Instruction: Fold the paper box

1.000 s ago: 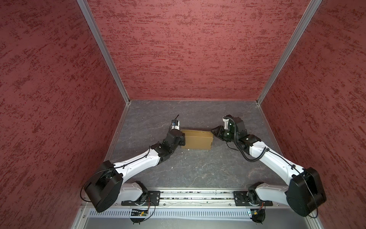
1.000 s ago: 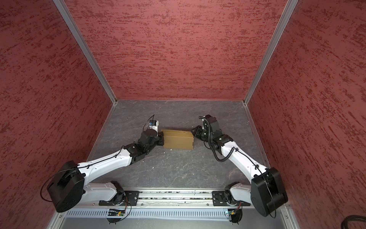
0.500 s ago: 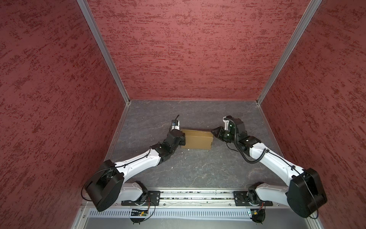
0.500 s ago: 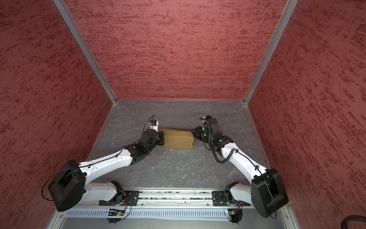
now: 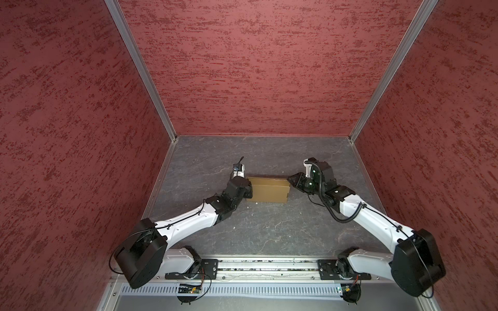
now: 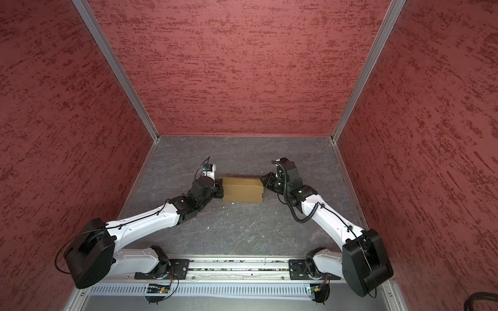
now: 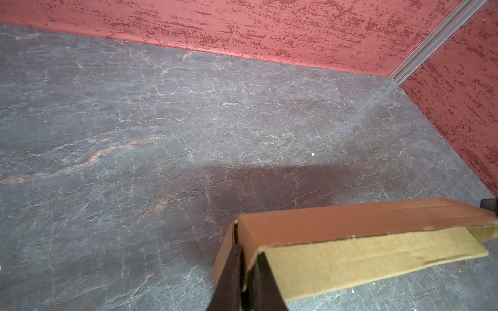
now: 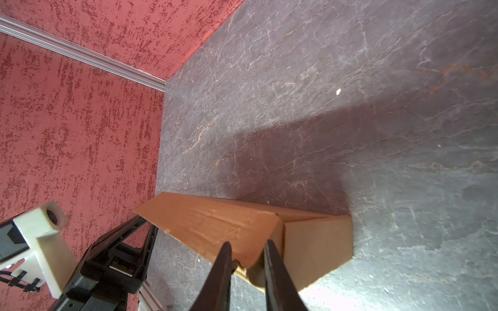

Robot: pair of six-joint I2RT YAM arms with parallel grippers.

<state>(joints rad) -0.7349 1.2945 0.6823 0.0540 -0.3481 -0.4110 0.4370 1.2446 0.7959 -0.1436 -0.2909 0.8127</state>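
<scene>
Cardboard: the plain brown corrugated paper box [image 5: 268, 189], a shallow rectangular mailer shape, sat folded up on the grey veined stone-look tabletop [image 5: 269, 231], mid-table, squarely between the two arms in both top views.
Left end: the black left gripper [image 7: 248, 250] was right on the box's left end. Its fingers [image 7: 229, 274] were nearly together, with the end wall's cardboard edge pinched between them.
Right end: the black right gripper [image 8: 248, 242] had the far right corner. Its jaws stood a narrow way apart, one finger on each side of the folded edge, clamped on cardboard.
Lid: the top panel [image 7: 350, 223] lay down over the box, with a paler panel [image 7: 377, 258] beside it in the left wrist view. Whether the flaps were tucked in, I couldn't tell.
Change: barely any from a second back. The box was in the same spot at the same angle, and both grippers were still at their ends. Any shift in finger gap was too small to see from above.
Backdrop: red mottled walls [image 5: 256, 67] stood on three sides.
</scene>
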